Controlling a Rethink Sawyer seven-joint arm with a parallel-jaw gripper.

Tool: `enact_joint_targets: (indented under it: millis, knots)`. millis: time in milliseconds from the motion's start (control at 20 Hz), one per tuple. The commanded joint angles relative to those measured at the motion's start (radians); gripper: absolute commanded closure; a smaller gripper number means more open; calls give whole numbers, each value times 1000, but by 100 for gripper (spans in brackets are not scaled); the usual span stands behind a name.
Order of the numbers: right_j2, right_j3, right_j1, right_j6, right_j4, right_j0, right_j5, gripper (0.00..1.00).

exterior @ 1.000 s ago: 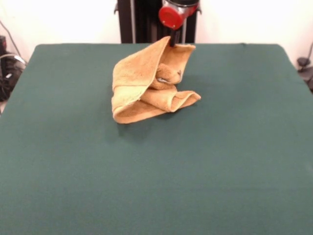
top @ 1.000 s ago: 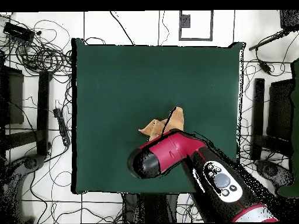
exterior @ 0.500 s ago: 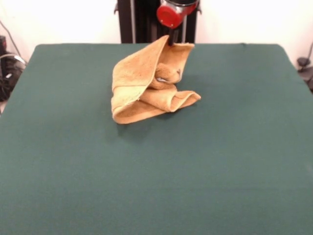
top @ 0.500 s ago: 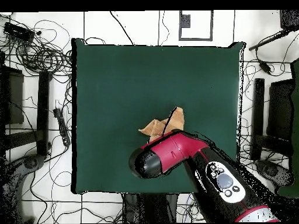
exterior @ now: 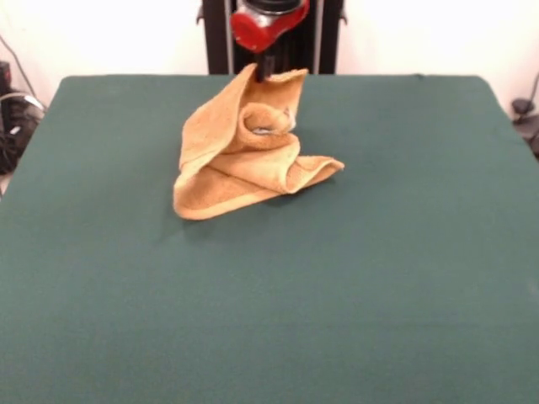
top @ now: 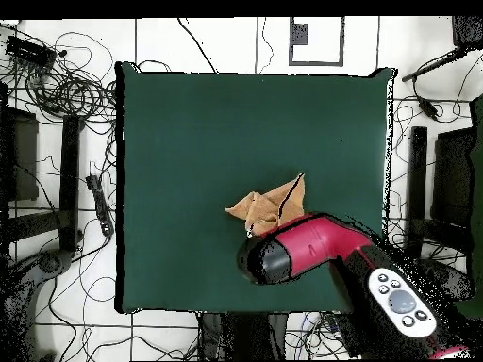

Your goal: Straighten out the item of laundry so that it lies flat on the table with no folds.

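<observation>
- Towel (exterior: 244, 160): golden-orange terry cloth, bunched and partly lifted off the table (exterior: 404, 278), nowhere near flat.
- Front view: its top corner is pulled up to a peak at 12 o'clock of the heap, right under the gripper (exterior: 264, 74). From that peak, one broad sheet slopes down toward 7 o'clock and ends in a rounded fold resting on the green cloth.
- A second fold runs out toward 4 o'clock, a doubled edge lying on the table with a narrow shadowed slot between its layers.
- In the middle of the heap the cloth curls in on itself, forming a small pocket; something pale grey shows inside it, possibly a tag, too small to be sure.
- Gripper: only a dark stub shows below the red wrist housing (exterior: 268, 23). It meets the towel's raised corner and the cloth hangs from that point, so the jaws appear closed on the corner. The tips themselves are buried in the fabric.
- Overhead view: towel (top: 264, 207) sits a little toward 5 o'clock from the table's centre, well clear of every edge. The red and black arm (top: 311, 250) reaches in from 5 o'clock and covers the towel's near side.
- Table (top: 189, 123): dark green, otherwise bare around the towel.
- Cables (top: 66, 85) lie tangled on the floor at about 10 o'clock beyond the table in the overhead view.
</observation>
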Motion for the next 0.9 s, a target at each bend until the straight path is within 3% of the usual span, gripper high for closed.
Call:
enact_joint_targets:
  millis: [50,900]
  knots:
    - [50,-136,76,-322,-73,-47,118,100]
    - [128,-290,132,-616,-60,-154,278,100]
